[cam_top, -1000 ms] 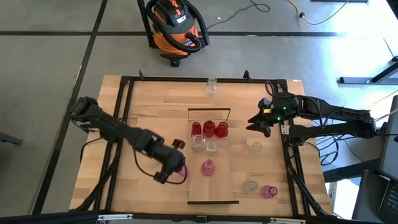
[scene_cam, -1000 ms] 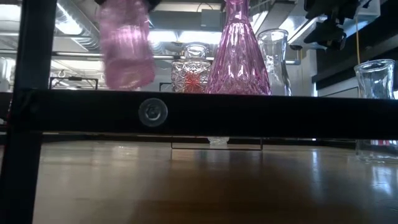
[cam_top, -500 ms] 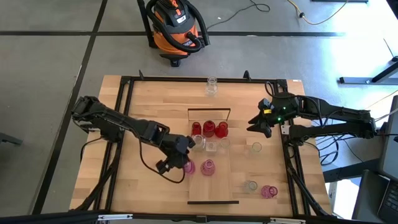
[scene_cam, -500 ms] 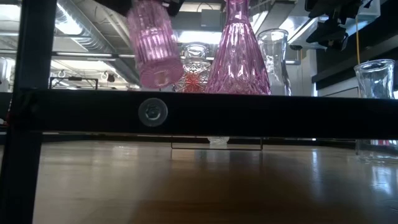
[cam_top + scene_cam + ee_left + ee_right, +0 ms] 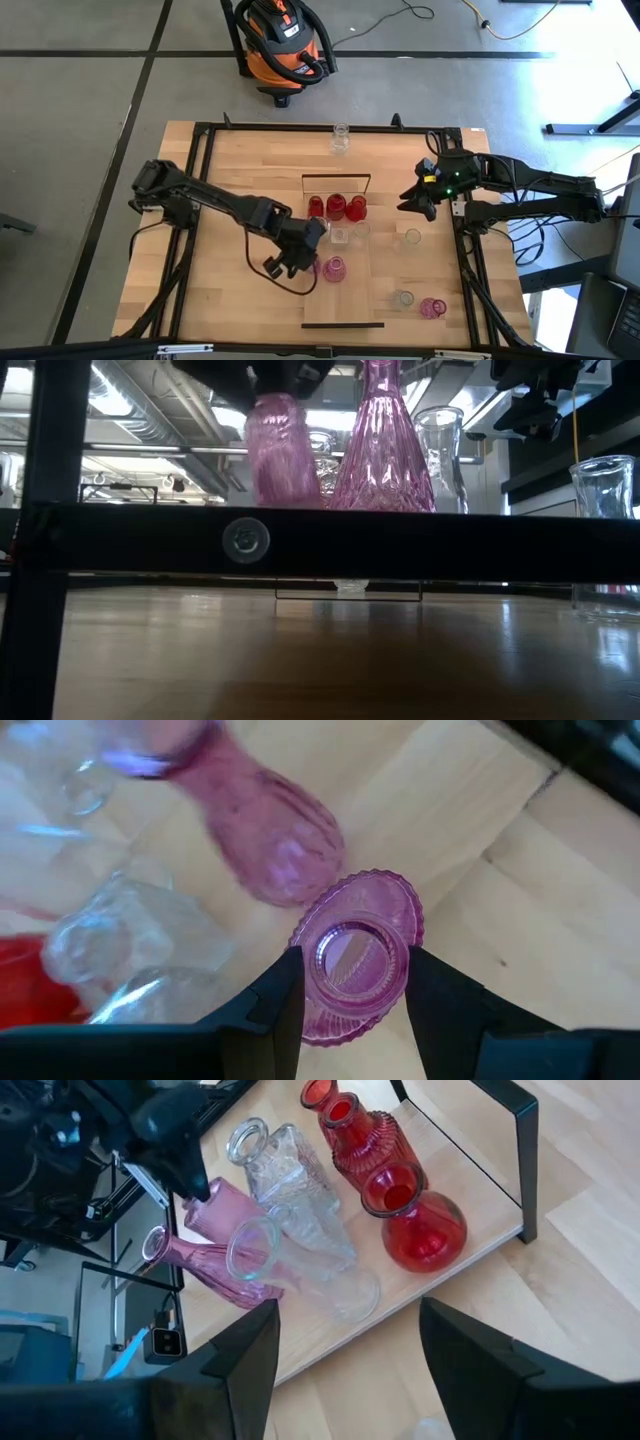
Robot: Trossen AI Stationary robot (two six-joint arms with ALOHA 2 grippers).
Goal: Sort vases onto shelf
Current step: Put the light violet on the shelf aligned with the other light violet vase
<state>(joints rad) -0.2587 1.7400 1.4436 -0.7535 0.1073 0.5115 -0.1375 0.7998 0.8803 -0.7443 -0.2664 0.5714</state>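
Observation:
My left gripper [image 5: 303, 256] is shut on a small ribbed pink vase [image 5: 358, 960] at the left edge of the shelf [image 5: 355, 300], the pale plank with black end frames. A taller pink vase [image 5: 334, 268] stands on the plank just right of it. Three red vases [image 5: 336, 207] and three clear ones [image 5: 340, 235] stand toward the plank's far end. In the low view the held pink vase [image 5: 280, 450] hangs upright beside the tall pink vase [image 5: 380, 440]. My right gripper [image 5: 405, 203] hovers open at the right, holding nothing. My left gripper pinches the pink vase's upper part, just below its mouth [image 5: 300, 970], between its two fingers on opposite sides. The fingers [image 5: 278, 1005] come slanting down from the table's left. The vase hangs upright below them; a black bar hides its base, so whether it stands on the shelf cannot be told.
Loose on the table right of the shelf are two clear vases [image 5: 412, 237] [image 5: 403, 298] and a pink one [image 5: 432, 307]. Another clear vase [image 5: 341, 138] stands near the far edge. A black frame [image 5: 200, 230] runs along the table's sides.
My left gripper has carried the pink vase toward the table's right, up to the shelf beside the tall pink vase, rolling its wrist as it went. The vase, tilted half a second ago, now hangs upright and a little lower.

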